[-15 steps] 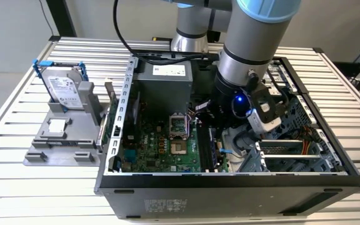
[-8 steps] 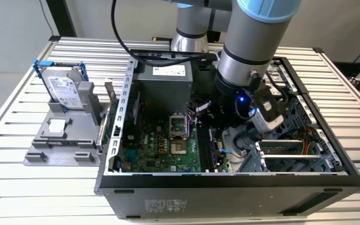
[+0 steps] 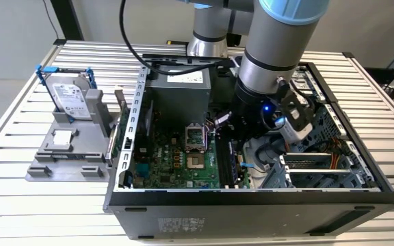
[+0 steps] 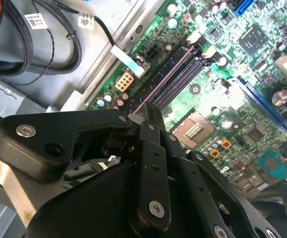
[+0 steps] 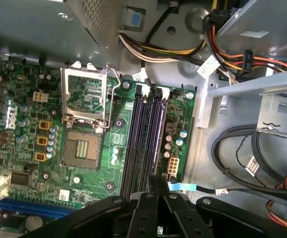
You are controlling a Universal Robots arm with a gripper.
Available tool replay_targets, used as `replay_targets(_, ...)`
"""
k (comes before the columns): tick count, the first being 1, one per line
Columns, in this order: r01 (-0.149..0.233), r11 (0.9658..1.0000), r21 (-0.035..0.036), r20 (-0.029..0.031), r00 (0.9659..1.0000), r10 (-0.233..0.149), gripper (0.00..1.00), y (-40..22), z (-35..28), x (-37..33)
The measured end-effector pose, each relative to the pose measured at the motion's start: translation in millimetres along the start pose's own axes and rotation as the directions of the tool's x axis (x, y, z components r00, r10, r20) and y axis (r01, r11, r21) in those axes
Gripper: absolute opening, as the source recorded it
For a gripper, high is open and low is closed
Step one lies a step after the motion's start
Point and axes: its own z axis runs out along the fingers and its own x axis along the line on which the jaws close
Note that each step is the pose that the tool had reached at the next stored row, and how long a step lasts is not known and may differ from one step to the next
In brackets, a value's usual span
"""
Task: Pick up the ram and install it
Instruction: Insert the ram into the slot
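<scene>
My gripper is down inside the open computer case, right over the long black memory slots on the green motherboard. Its black fingers stand close together, shut on the ram. The ram is seen edge-on as a thin pale line running from the fingertips along one slot. In the first wrist view the gripper straddles the same slot and the ram lies in line with it. How deep the ram sits in the slot is hidden. In the exterior view the arm covers the gripper.
A CPU socket lies beside the slots. Cable bundles and a metal drive cage crowd the other side. On the exterior view's left a grey fixture holds a silver hard drive in a blue frame, on the slatted table.
</scene>
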Motion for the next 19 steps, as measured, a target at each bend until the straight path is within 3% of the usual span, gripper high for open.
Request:
replay_targets(5, 0.048, 0.9988, 0.0001, 0.0006, 0.9988, -0.048, 0.00, 0.0, 0.0, 0.0)
replay_targets(10, 0.094, 0.9956, 0.0002, 0.0011, 0.9956, -0.094, 0.00, 0.0, 0.0, 0.0)
replay_targets(14, 0.131, 0.9914, 0.0002, 0.0016, 0.9914, -0.131, 0.00, 0.0, 0.0, 0.0)
replay_targets(19, 0.180, 0.9837, 0.0004, 0.0021, 0.9837, -0.180, 0.00, 0.0, 0.0, 0.0)
